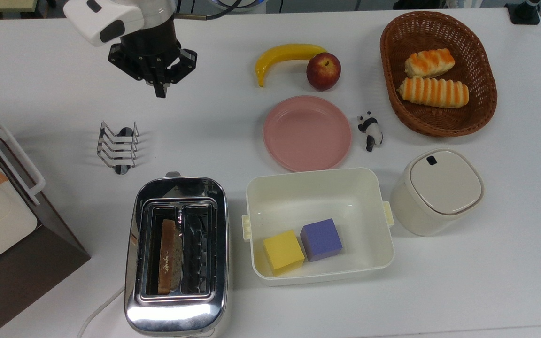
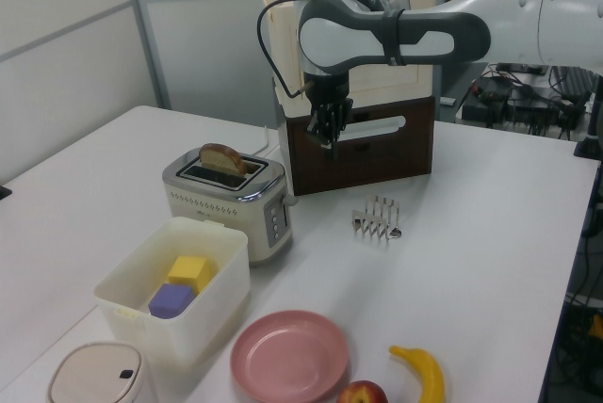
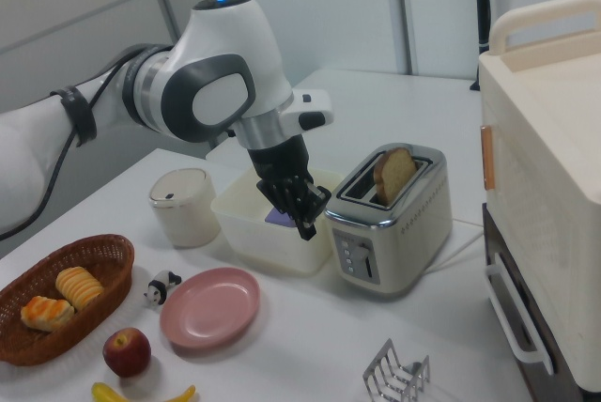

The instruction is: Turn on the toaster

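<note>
While fingers [image 1: 160, 92] pinch together — toaster [image 1: 176, 253] untouched | right view: button panel [image 3: 357, 262]

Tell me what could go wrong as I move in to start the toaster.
The gripper, fingers shut, hangs well away from the toaster; the toast rack stands near the path and could get clipped. The lever is small, so a push may slip off. The bread stands high in its slot; a low pass could hit it.
</note>
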